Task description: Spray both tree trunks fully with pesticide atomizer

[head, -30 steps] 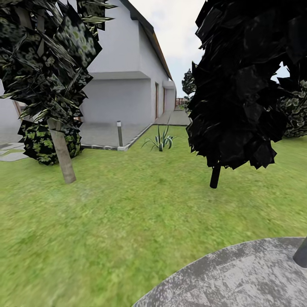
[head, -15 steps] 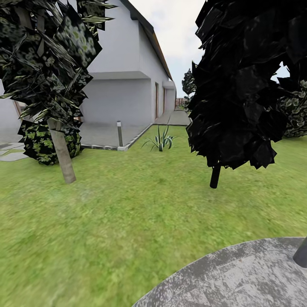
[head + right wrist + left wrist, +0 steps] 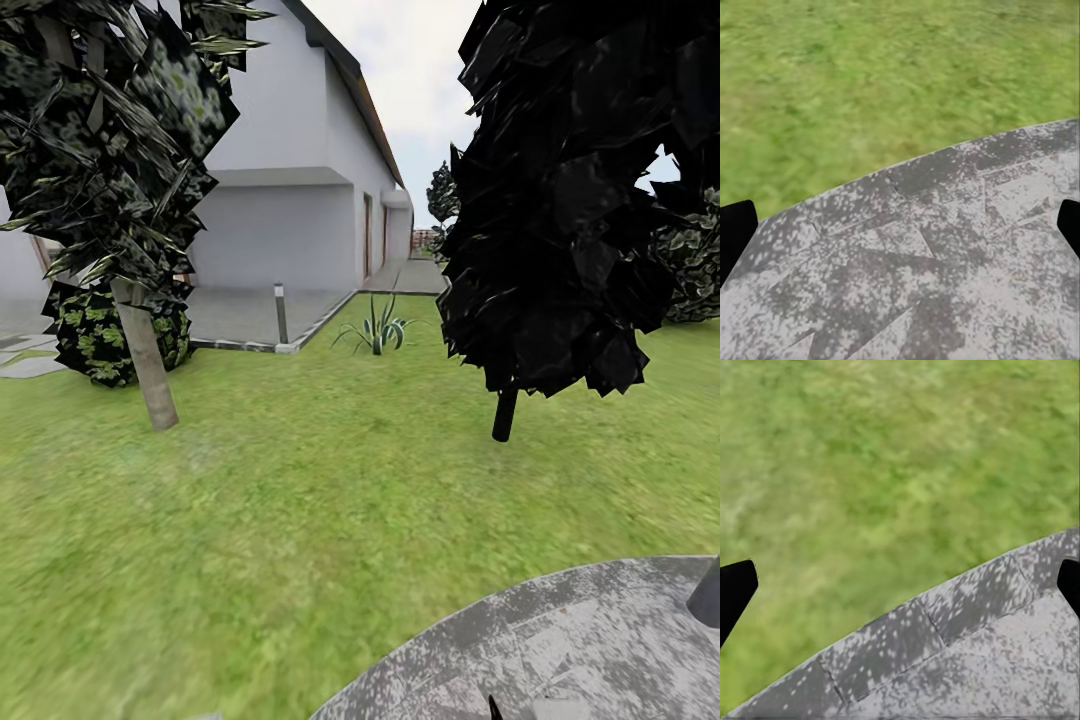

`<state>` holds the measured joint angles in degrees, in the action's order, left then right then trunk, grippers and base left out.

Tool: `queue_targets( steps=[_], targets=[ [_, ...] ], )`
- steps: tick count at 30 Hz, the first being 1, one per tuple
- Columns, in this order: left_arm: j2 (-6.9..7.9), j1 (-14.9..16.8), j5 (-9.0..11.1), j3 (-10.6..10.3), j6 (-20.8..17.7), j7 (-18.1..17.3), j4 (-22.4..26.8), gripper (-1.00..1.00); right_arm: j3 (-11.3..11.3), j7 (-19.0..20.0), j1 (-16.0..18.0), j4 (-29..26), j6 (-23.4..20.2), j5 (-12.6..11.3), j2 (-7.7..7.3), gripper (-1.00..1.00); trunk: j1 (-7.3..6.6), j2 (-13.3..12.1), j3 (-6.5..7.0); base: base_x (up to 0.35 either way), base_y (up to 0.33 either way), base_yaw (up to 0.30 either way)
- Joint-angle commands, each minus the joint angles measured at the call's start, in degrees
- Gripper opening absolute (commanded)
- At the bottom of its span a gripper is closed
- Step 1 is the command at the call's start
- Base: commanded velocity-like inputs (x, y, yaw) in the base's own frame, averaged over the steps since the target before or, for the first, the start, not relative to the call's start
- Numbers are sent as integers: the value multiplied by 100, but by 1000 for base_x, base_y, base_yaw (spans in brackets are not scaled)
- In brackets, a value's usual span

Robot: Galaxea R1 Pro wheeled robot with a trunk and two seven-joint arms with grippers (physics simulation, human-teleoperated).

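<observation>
Both jaws gape wide, pointing down over lawn (image 3: 870, 472) and paving (image 3: 945, 262).

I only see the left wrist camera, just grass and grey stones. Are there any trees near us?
Observer: Yes. In the head view a tree with a pale trunk stands on the lawn, ahead to the left.
Child: Any more?
Observer: A black-leaved tree on a thin dark trunk stands ahead to the right.
Child: What's under my other arm?
Observer: The right wrist view shows grey paving under the right pincer, whose fingertips sit wide apart.
</observation>
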<state>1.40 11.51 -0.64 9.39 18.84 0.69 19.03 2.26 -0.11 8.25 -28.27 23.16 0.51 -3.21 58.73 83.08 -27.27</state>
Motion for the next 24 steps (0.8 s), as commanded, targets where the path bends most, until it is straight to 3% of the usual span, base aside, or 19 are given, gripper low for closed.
queue_targets(
  steps=[1,24],
  targets=[
    [2,-6,-4,-7,1,-2,-1,100,3,-4,0,1,1,0,1,100,0,0,-1,0,0,45],
    [79,-17,-12,-23,-2,1,4,100,-6,-16,1,173,13,2,22,100,0,0,-124,0,0,198]
  ],
)
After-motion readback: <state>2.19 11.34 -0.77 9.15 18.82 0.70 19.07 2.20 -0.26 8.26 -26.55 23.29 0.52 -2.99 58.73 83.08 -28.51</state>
